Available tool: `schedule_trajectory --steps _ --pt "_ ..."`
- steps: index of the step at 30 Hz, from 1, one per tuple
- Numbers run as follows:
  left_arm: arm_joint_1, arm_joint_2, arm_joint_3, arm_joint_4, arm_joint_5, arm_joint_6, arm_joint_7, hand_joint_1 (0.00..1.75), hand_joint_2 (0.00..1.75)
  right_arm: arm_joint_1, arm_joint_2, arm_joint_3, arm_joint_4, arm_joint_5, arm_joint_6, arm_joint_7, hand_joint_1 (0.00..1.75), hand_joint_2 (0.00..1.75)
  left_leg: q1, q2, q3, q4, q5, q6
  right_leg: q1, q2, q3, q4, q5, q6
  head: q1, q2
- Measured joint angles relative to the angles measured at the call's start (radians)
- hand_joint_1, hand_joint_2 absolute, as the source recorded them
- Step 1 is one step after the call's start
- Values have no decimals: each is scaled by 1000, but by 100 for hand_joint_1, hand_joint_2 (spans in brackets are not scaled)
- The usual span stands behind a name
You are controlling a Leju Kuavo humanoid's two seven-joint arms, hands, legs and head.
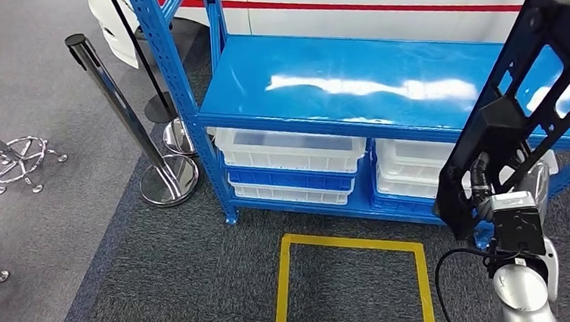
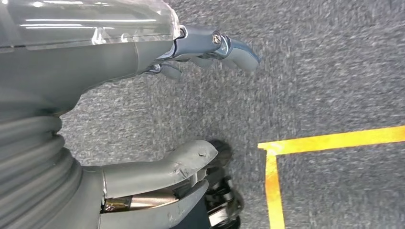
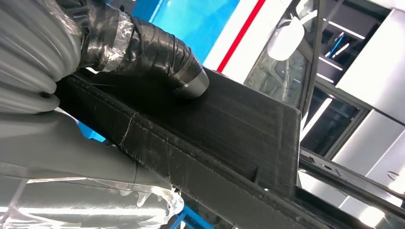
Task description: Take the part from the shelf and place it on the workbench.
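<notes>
R hand [image 3: 143, 52] raised at right, thumb clamped on black part [image 1: 522, 76], tilted over blue shelf [image 1: 351, 73]. L hand [image 2: 157, 114] hanging over carpet, fingers apart, empty.

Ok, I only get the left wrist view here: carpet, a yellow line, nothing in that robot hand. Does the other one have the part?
Observer: Yes. The right robot hand grips a flat black part, thumb pressed on its face.
Operator: Where is it relative to the shelf?
Observer: In the head view it is held up, tilted, in front of the right end of the blue shelf.
Operator: Is that yellow line near the shelf?
Observer: It is a yellow floor box right in front of the shelf, with white bins on the level below.
</notes>
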Motion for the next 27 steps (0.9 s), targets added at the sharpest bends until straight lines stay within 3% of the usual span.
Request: schedule_trajectory --steps 2,3,6,7,9,11,12,13,14,16,18,19,22,23,24,27 --pt "-1 0 0 0 0 0 0 0 175 -1 0 1 0 1 0 1 175 175 -2 0 -20 19 2 -8 1 0 62 -98 11 -3 0 0" --pt "-1 1 0 0 0 1 0 0 175 0 1 2 -1 2 0 1 175 175 -4 -1 -27 26 4 -13 2 0 74 -122 7 -7 0 0" --pt "0 1 0 0 0 3 0 0 175 0 2 3 -2 2 0 2 175 175 -6 -3 -38 37 12 -26 4 2 63 -127 16 -31 0 0" --pt "0 1 0 0 1 3 1 0 175 -1 2 3 -2 2 0 3 175 175 -4 -4 -46 46 1 -31 4 2 57 -128 22 -41 -1 0" --pt "1 2 0 0 1 4 1 0 175 -2 3 4 -2 2 0 3 175 175 1 -5 -71 110 -62 -43 5 0 43 -130 36 -58 -1 0" --pt "1 2 0 0 1 4 1 0 175 -3 3 4 -3 2 0 3 175 175 5 -5 -104 227 -141 -50 11 -1 26 -129 49 -65 -1 0" --pt "1 2 0 0 1 4 1 0 175 -2 3 4 -3 2 0 3 175 175 7 -5 -113 274 -160 -49 14 -1 17 -129 55 -66 -1 0" --pt "1 2 0 0 1 4 1 0 175 -2 3 4 -3 2 0 3 175 175 6 -5 -110 295 -160 -45 18 0 9 -129 61 -67 -1 0" --pt "1 2 0 0 1 3 1 0 175 -1 3 4 -3 2 0 3 175 175 3 -6 -89 278 -140 -38 21 0 1 -129 67 -68 -1 0" --pt "0 3 0 0 1 4 1 0 175 -1 3 4 -3 2 0 3 175 175 -10 -6 -5 156 -89 -14 23 0 -8 -130 77 -68 -1 0" --pt "-1 6 0 0 1 4 1 0 175 0 3 4 -3 2 -1 3 175 175 -23 -6 71 31 -73 7 19 -2 -12 -133 86 -63 -1 0" --pt "-2 7 0 0 1 5 0 0 175 1 3 4 -2 2 -1 3 175 175 -28 -5 87 -1 -74 13 15 -3 -12 -136 92 -58 0 0" --pt "-2 7 0 0 1 6 0 0 175 4 4 5 -3 2 -1 3 175 175 -28 -4 102 -52 -45 24 9 -4 -11 -149 105 -44 -1 0" --pt "-2 6 0 0 1 6 -1 0 175 5 4 5 -3 2 -1 3 175 175 -25 -2 108 -72 -30 26 11 -2 -17 -138 93 -41 -1 0" --pt "-2 6 0 0 1 6 -2 0 175 5 4 5 -3 2 -2 3 175 175 -21 -1 112 -89 -17 26 12 0 -29 -108 69 -39 0 0" --pt "-1 5 1 0 1 3 -6 0 175 11 5 6 -3 0 -2 3 175 175 -14 3 98 -86 -7 22 6 2 -90 48 -18 -25 0 0"
